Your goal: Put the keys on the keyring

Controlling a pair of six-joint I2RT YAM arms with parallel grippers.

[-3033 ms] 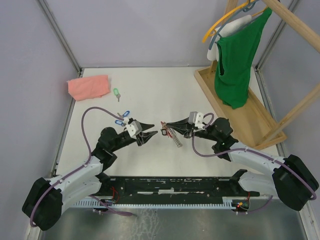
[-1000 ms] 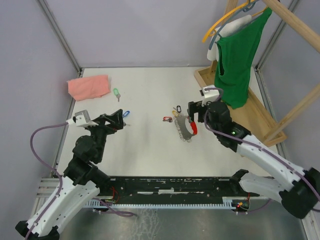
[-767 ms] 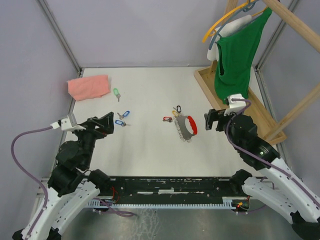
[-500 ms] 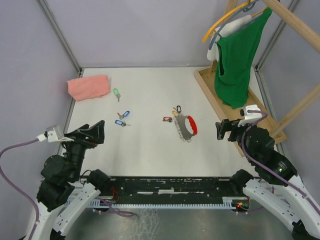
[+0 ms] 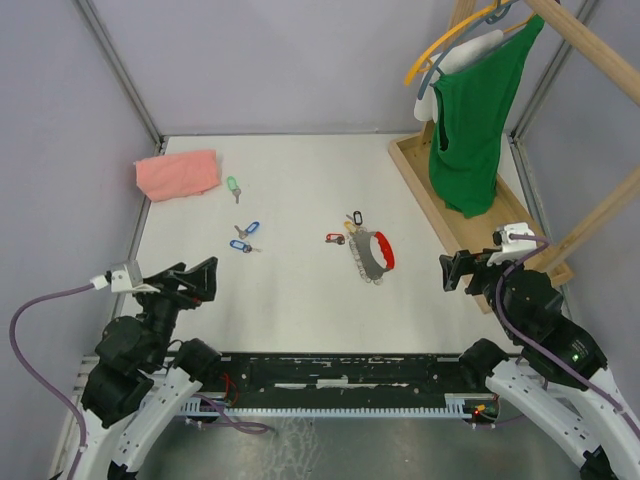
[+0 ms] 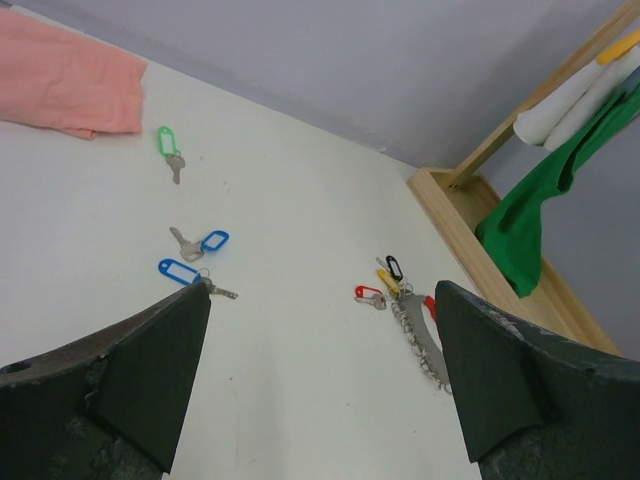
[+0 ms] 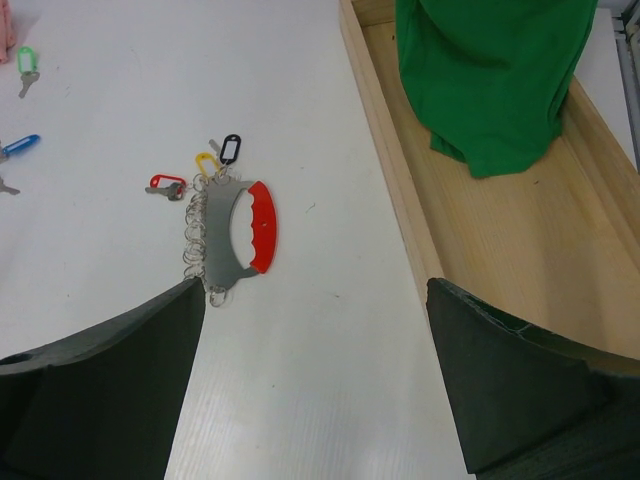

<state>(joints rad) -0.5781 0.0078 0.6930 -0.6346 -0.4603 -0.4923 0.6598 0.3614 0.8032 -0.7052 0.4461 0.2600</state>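
Note:
The keyring point(image 5: 371, 257) lies flat mid-table, a grey strip with small loops and a red band point(image 7: 262, 225). Black point(image 7: 231, 147) and yellow point(image 7: 206, 162) tags sit at its far end. A red-tagged key point(image 5: 333, 238) lies against the loops there. Two blue-tagged keys point(image 5: 250, 227) point(image 5: 239, 245) lie loose to the left. A green-tagged key point(image 5: 232, 185) lies farther back. My left gripper point(image 5: 195, 278) hangs open near the front left, well short of the blue keys. My right gripper point(image 5: 462, 270) hangs open to the right of the keyring. Both hold nothing.
A folded pink cloth point(image 5: 178, 173) lies at the back left corner. A wooden rack with a tray base point(image 5: 505, 235) stands along the right side, a green shirt point(image 5: 470, 110) hanging over it. Grey walls close in the table's left and back.
Both arms have moved away from the table's middle, left arm to the left, right arm to the right. The keyring and keys lie unmoved over the last second.

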